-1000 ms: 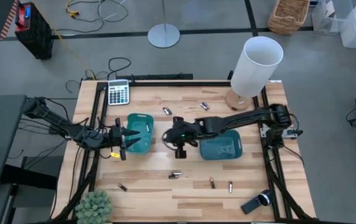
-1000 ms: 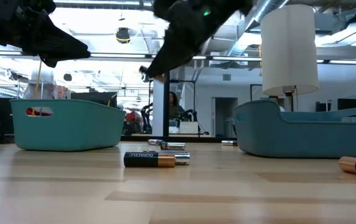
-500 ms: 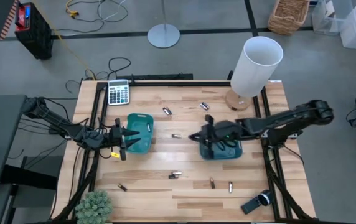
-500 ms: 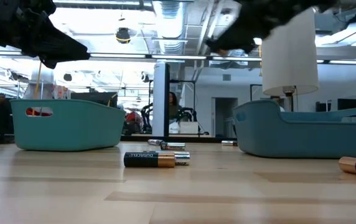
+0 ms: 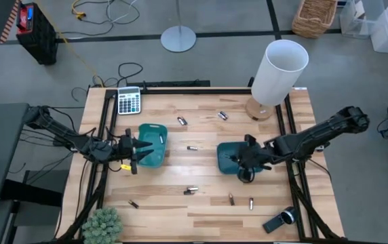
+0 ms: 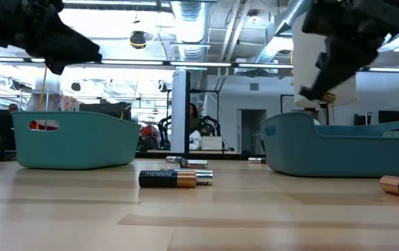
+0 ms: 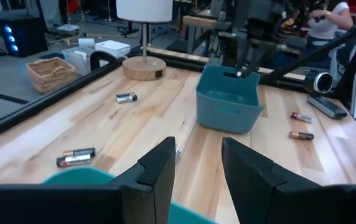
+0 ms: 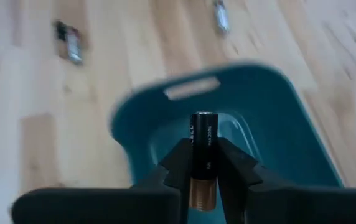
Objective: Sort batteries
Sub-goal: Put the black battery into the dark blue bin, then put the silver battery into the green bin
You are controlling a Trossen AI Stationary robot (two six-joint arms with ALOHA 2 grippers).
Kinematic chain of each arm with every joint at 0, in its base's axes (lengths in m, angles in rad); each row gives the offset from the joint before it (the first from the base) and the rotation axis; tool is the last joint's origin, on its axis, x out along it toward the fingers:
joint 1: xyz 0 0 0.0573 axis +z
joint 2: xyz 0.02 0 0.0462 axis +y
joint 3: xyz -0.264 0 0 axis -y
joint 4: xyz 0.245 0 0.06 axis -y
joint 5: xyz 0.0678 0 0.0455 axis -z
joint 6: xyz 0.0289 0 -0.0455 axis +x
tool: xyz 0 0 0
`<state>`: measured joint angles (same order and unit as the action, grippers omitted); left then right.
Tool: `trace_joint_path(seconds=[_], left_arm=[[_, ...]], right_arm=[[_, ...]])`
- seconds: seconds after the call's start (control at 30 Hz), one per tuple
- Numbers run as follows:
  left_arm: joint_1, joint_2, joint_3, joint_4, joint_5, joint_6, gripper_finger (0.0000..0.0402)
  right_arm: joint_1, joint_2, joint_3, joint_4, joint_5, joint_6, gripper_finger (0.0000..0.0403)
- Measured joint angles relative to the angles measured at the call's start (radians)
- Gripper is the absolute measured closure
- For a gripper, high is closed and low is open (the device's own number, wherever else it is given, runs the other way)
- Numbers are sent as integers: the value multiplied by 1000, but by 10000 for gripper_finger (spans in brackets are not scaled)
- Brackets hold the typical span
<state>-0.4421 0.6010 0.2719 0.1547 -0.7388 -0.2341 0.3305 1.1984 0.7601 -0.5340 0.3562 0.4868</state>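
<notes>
Two teal trays sit on the wooden table, the left tray (image 5: 154, 130) and the right tray (image 5: 225, 161). My right gripper (image 5: 247, 161) hovers over the right tray (image 8: 271, 124), shut on a dark battery (image 8: 201, 149) with a copper end. My left gripper (image 5: 140, 150) waits open above the left tray's near-left rim. Several batteries lie loose on the wood: one between the trays (image 5: 191, 147), two pairs toward the far edge (image 5: 181, 120) (image 5: 222, 115), and others near the near edge (image 5: 191, 190) (image 5: 231, 198) (image 5: 251, 202) (image 5: 133, 203). The low view shows one (image 6: 175, 179) lying on its side. My right gripper pinches the battery between its two fingers (image 8: 234, 165), gripping around its middle (image 8: 201, 163). The fingers come from above, pointing down into the tray. The battery is lifted clear over the tray's inside, its dark end (image 8: 203, 118) pointing away from the wrist and its copper end (image 6: 328, 97) showing below the fingers.
A grey calculator (image 5: 129, 102) lies at the far left corner and a white-shaded lamp (image 5: 279, 71) stands at the far right. A black-and-silver handheld device (image 5: 279, 220) lies at the near right corner, a small plant (image 5: 102, 224) at the near left.
My right gripper has carried the battery from the middle of the table, between the two trays, toward the table's right edge and now hangs over the right tray. As the arm moved off, the battery lying between the trays came into view.
</notes>
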Motion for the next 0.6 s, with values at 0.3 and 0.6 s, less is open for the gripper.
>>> trace_joint_path(seconds=[0.3, 0.6], left_arm=[[142, 226, 150, 20, 130, 75, 274], [345, 599, 407, -24, 392, 207, 274]], right_arm=[[10, 0, 0, -95, 68, 66, 233], [39, -2, 1, -43, 147, 13, 193]])
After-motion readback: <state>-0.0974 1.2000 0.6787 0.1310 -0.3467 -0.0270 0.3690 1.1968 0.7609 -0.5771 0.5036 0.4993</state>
